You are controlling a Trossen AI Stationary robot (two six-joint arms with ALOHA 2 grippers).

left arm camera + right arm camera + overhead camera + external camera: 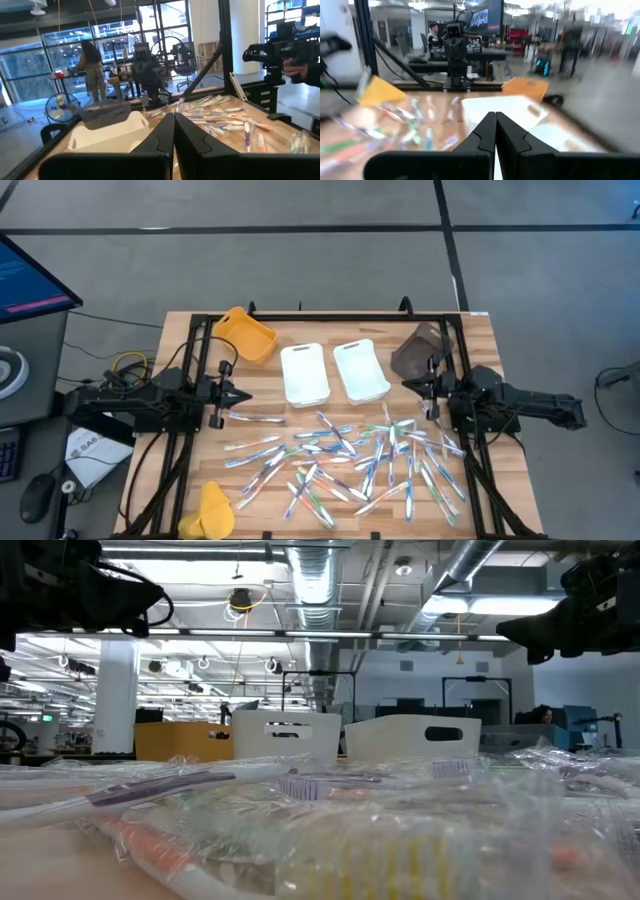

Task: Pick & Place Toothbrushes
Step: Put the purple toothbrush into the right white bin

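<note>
Several toothbrushes in clear wrappers lie scattered flat on the wooden table's near half; they fill the foreground of the low view as toothbrushes. My left gripper is shut and empty at the table's left side, pointing level toward the right; its shut tips show in its wrist view as left gripper. My right gripper is shut and empty at the right side, pointing level toward the left, shown in its wrist view as right gripper. Both stand above the table, clear of the toothbrushes.
Two white trays stand side by side at the table's far middle. A yellow tray sits far left, a dark tray far right, a yellow piece at the near left edge. A person shows in the room behind.
</note>
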